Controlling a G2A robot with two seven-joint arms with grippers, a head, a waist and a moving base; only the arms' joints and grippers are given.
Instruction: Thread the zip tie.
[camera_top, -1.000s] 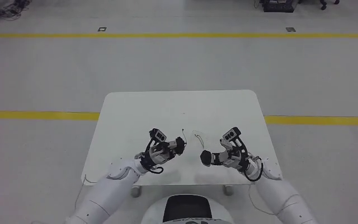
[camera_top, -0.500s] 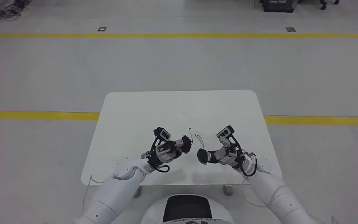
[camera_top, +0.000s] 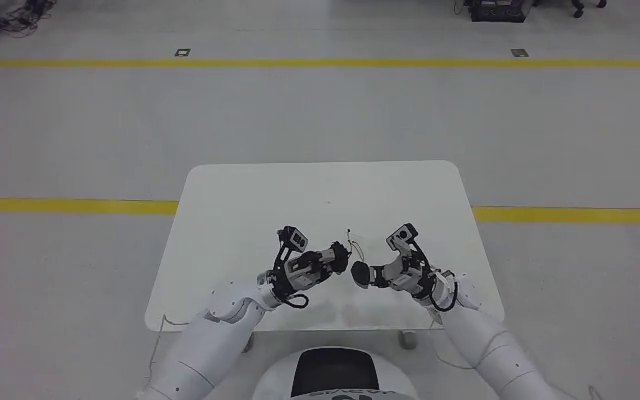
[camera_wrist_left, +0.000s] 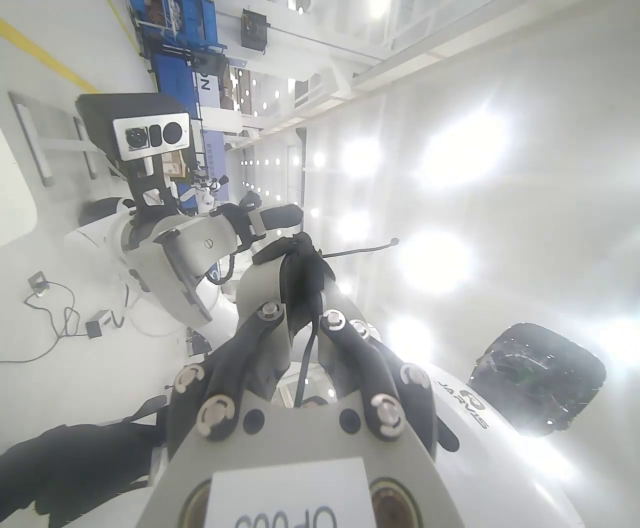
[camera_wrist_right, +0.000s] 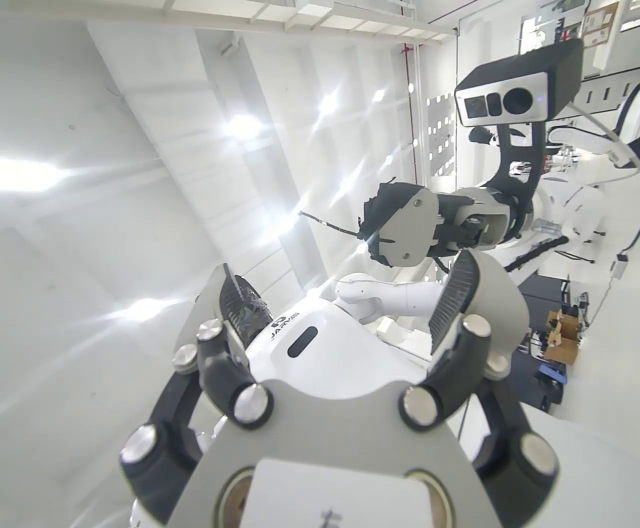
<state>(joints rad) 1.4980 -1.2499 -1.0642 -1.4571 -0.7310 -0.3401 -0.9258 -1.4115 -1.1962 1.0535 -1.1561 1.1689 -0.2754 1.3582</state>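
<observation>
Left gripper (camera_wrist_left: 300, 260) pinches the zip tie (camera_wrist_left: 357, 250) over the near middle of the table (camera_top: 300, 190). Right gripper (camera_wrist_right: 350, 280) sits wide open and empty just beside it. Likely risk: the thin free end bends away and the grab misses.

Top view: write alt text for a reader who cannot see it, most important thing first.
The left gripper, above the near half of a white table, is shut on a thin black zip tie. The open right gripper faces it close by.
</observation>
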